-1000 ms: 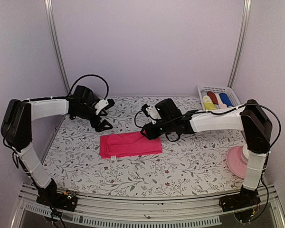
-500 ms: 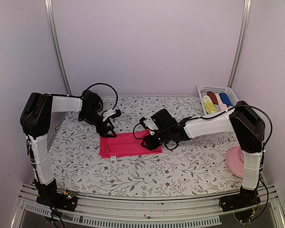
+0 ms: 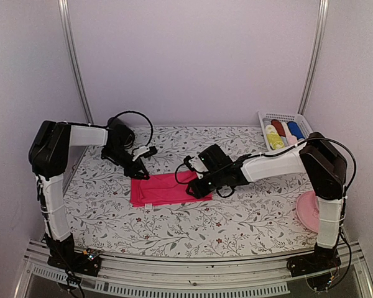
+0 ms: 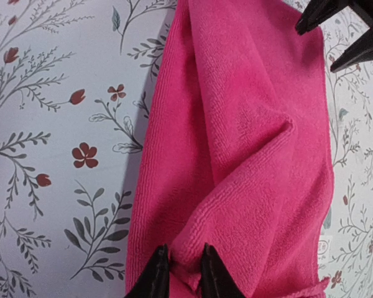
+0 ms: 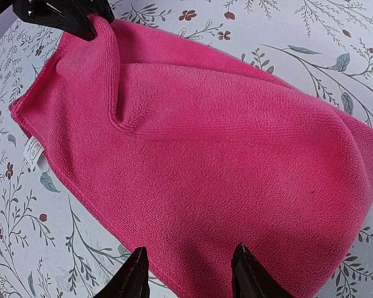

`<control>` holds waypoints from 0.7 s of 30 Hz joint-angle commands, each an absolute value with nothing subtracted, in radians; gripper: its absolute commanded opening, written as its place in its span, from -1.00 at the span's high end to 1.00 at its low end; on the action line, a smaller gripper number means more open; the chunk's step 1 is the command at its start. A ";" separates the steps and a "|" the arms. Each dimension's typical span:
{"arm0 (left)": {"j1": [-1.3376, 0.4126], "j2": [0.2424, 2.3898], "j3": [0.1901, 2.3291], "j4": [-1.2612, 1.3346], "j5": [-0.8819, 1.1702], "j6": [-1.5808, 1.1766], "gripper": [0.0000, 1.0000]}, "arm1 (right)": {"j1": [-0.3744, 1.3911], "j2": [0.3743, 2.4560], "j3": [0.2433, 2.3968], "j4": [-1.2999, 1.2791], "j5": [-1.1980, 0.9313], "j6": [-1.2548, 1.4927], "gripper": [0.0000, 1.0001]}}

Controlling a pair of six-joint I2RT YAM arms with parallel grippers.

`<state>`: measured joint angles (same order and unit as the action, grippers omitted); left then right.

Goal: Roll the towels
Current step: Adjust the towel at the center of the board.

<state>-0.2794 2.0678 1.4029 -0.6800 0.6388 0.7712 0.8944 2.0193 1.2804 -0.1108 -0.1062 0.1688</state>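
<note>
Since my left tool (image 4: pixel 180 266) has just pinched the pink towel (image 4: pixel 248 155), my half-open right tool (image 5: pixel 189 268) straddling it, rolling can probably begin.

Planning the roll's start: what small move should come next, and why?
Probably close the right fingers on the hot pink towel's right end. They straddle it half open, while the left fingers pinch its far-left corner, so both ends would be held.

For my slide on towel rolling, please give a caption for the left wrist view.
Left gripper pinches a fold at the edge of the hot pink cloth towel on the flowered tabletop.
</note>
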 commanded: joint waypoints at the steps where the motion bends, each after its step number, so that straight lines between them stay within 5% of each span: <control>1: -0.265 2.056 1.414 -0.699 0.661 0.778 0.68 | 0.900 2.037 1.269 -0.117 -0.103 0.182 0.11; 5: -0.255 2.044 1.417 -0.697 0.669 0.762 1.00 | 0.900 2.046 1.270 -0.124 -0.092 0.185 0.11; 21: -0.240 1.791 1.168 -0.492 0.472 0.481 1.00 | 0.900 2.097 1.298 -0.184 -0.071 0.190 0.11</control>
